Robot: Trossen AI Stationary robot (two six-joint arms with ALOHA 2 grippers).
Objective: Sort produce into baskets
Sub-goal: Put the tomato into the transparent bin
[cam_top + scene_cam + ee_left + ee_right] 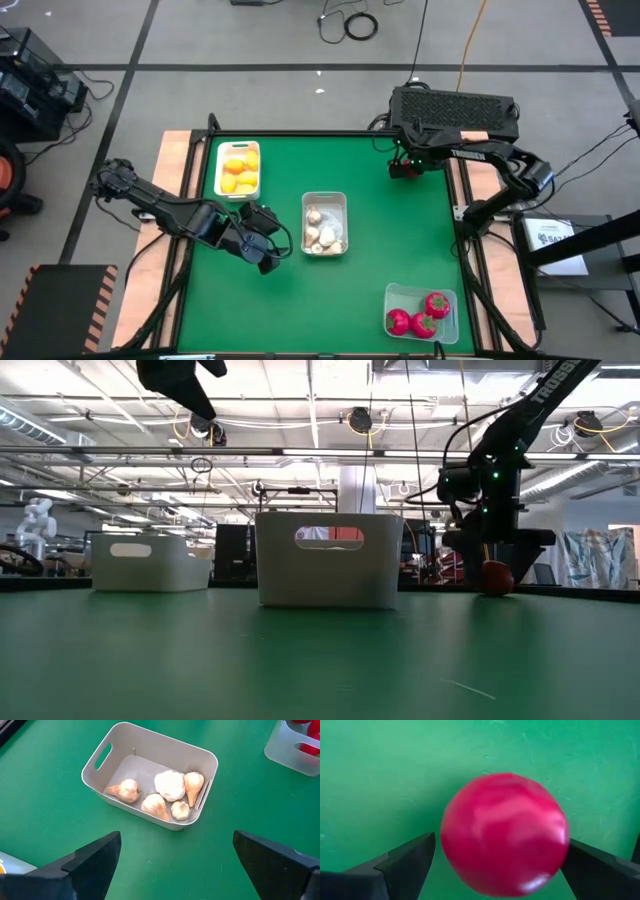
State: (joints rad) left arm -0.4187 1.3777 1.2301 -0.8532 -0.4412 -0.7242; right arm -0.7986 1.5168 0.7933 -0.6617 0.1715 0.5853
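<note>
My right gripper [404, 170] is open near the table's far right corner. It is low over a red rounded piece [505, 832] that rests on the green mat [497, 577]. Its fingers stand on either side of the piece. My left gripper [267, 253] is open and empty, raised above the mat just left of the opaque white basket [325, 202], which holds several garlic bulbs [169, 785]. A basket at the far left [238, 147] holds yellow lemons [240, 172]. A clear basket at the near right [448, 298] holds red radishes [418, 318].
The right arm's black base [455, 110] stands at the middle of the table's right side. Wooden strips [170, 160] border the mat on the left and right. Bare green mat [300, 310] lies between the baskets and along the near edge.
</note>
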